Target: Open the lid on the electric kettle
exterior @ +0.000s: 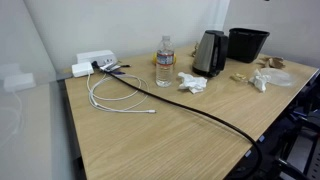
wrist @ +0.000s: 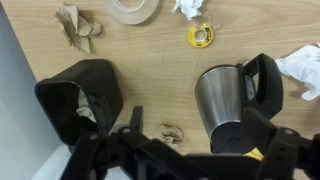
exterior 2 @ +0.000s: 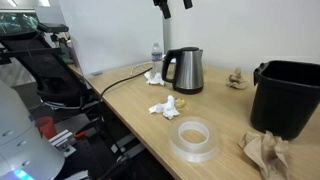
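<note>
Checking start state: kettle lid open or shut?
Shut. The lid sits flat on the electric kettle in an exterior view; no gap shows.

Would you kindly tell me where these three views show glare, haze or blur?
Wrist view: the gripper along the bottom edge is dark and blurred, and the electric kettle carries soft glare on its steel. In an exterior view, a pale haze veils the left of the frame beside the table. In an exterior view, the kettle is sharp, the lower-left foreground blurred.
</note>
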`<state>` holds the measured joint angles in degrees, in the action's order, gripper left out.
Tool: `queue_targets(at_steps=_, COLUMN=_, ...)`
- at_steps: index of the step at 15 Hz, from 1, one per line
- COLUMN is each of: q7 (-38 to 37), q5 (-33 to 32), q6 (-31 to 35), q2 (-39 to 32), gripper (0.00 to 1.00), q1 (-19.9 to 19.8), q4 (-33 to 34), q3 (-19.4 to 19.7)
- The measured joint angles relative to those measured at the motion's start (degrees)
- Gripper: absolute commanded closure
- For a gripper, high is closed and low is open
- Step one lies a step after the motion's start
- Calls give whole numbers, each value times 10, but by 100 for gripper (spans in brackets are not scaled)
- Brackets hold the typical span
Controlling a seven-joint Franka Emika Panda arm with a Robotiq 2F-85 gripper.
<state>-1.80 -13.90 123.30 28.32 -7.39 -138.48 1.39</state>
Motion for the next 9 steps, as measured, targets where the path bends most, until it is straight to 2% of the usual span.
queue_targets(at_steps=5, q7=-29, q5=5, q6=-2, q2=0, gripper=0, q1=6, q4=-2, q3=-7)
queue_targets(at_steps=9, q7=-81, q5=5, q6=-1, q2=-5, gripper=0, q1=27, q4=0, q3=-41)
